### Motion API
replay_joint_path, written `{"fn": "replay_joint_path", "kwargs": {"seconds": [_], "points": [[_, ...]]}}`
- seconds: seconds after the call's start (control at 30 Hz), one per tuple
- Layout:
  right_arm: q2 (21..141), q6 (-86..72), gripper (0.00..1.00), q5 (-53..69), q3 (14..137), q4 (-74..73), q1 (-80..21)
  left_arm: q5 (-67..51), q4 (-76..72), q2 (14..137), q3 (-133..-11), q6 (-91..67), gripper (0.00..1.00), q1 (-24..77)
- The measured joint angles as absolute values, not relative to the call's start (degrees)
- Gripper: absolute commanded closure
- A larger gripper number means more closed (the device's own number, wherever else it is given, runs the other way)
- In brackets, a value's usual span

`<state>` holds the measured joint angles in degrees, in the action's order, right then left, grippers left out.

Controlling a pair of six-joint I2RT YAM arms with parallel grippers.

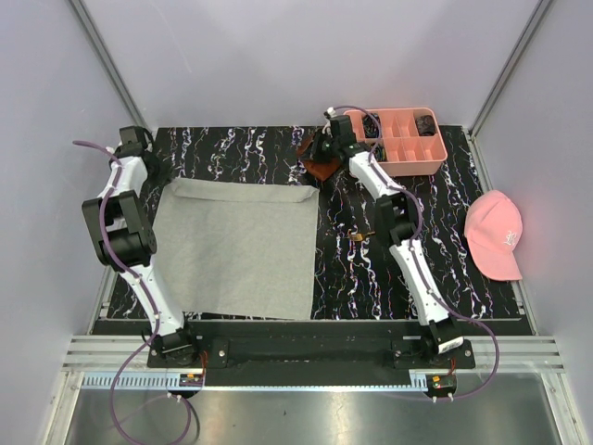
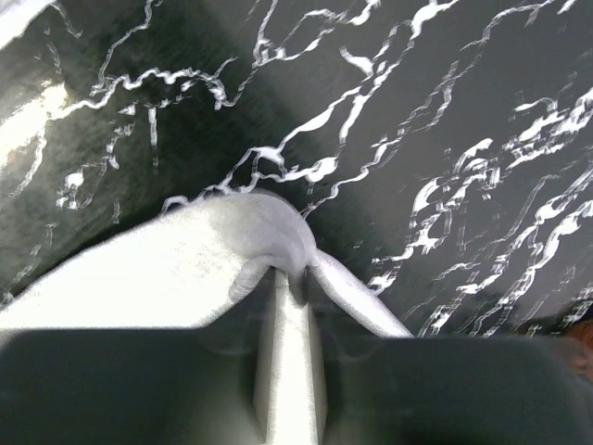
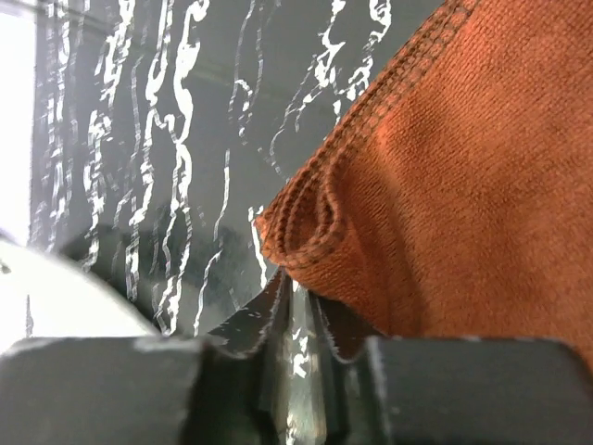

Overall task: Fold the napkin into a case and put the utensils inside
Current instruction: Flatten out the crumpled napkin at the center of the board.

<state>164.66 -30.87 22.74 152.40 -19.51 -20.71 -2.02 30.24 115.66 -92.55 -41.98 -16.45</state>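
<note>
Napkin (image 2: 176,269) corner bunched at left gripper (image 2: 290,278) tips, jaws narrow, can't tell grip; right gripper (image 3: 295,289) at brown cloth (image 3: 463,185) edge, likewise unclear.

1. I see the napkin (image 1: 236,246) as matt, soft grey woven cloth.
2. The tabletop (image 1: 232,148) looks glossy, black with white veining.
3. The brown cloth (image 3: 463,185) looks rough-knit, its hem stitched.
4. The tray (image 1: 408,169) is smooth pink plastic.
</note>
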Motion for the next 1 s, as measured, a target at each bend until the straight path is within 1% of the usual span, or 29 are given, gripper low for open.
{"fn": "replay_joint_path", "kwargs": {"seconds": [0.03,0.07,0.1,0.13,0.2,0.23,0.33,0.37,0.43,0.47,0.57,0.63,0.67,0.7,0.73,0.77,0.8,0.9,1.0], "points": [[163.9,-30.9,0.65,23.3,151.3,-19.2,-20.5,-2.3,30.2,115.7,-92.9,-41.7,0.52,-16.5],[162.5,-30.8,0.62,23.7,149.4,-19.2,-20.6,-2.9,30.1,115.7,-93.2,-42.0,0.49,-16.5],[160.6,-30.7,0.57,23.7,146.8,-19.0,-20.8,-3.3,30.0,115.7,-93.4,-41.8,0.42,-16.6],[158.1,-30.4,0.49,23.8,143.6,-19.1,-21.1,-3.6,29.8,115.7,-93.5,-41.9,0.40,-16.6],[153.2,-29.7,0.43,23.7,138.0,-19.5,-22.0,-4.5,29.8,115.7,-93.3,-41.9,0.38,-16.6],[150.7,-29.1,0.38,23.7,135.3,-19.8,-22.6,-4.8,29.6,115.5,-92.9,-41.9,0.39,-16.6],[142.8,-27.0,0.29,23.4,127.3,-20.5,-24.4,-5.8,29.1,113.5,-88.9,-41.9,0.42,-16.6],[140.0,-26.1,0.29,23.0,124.3,-20.1,-25.1,-6.0,29.1,112.3,-86.8,-42.0,0.45,-16.6],[134.0,-24.9,0.28,21.5,117.5,-20.9,-26.5,-6.1,29.6,109.6,-82.8,-42.2,0.47,-16.6],[131.3,-24.3,0.28,20.7,114.3,-20.8,-27.2,-6.3,29.9,108.3,-81.0,-42.3,0.51,-16.6],[125.2,-23.0,0.28,17.8,106.3,-21.2,-29.5,-6.7,30.2,105.9,-77.7,-42.5,0.55,-16.6],[122.9,-22.5,0.28,16.6,102.7,-21.3,-30.6,-7.2,30.2,105.5,-76.8,-42.5,0.62,-16.6],[122.2,-22.3,0.29,16.1,100.9,-21.3,-31.2,-7.6,30.1,105.5,-76.6,-42.5,0.65,-16.6],[121.8,-22.1,0.30,15.6,99.2,-21.3,-31.6,-8.0,30.0,105.6,-76.4,-42.6,0.77,-16.6],[121.8,-21.9,0.32,15.4,97.9,-21.3,-31.9,-8.5,30.1,105.6,-76.3,-42.8,0.81,-16.6],[121.8,-21.7,0.34,15.4,96.9,-21.3,-31.9,-8.9,30.1,105.8,-76.4,-43.1,0.83,-16.6],[121.8,-21.5,0.39,15.1,95.5,-21.6,-31.9,-9.4,29.9,106.1,-76.3,-43.4,0.85,-16.6],[121.8,-20.8,0.46,14.4,93.4,-21.8,-31.9,-9.6,29.8,107.0,-75.8,-44.2,0.92,-16.8],[121.8,-20.5,0.48,13.9,92.1,-21.2,-32.0,-9.5,30.0,107.9,-74.4,-45.1,0.99,-17.3]]}}
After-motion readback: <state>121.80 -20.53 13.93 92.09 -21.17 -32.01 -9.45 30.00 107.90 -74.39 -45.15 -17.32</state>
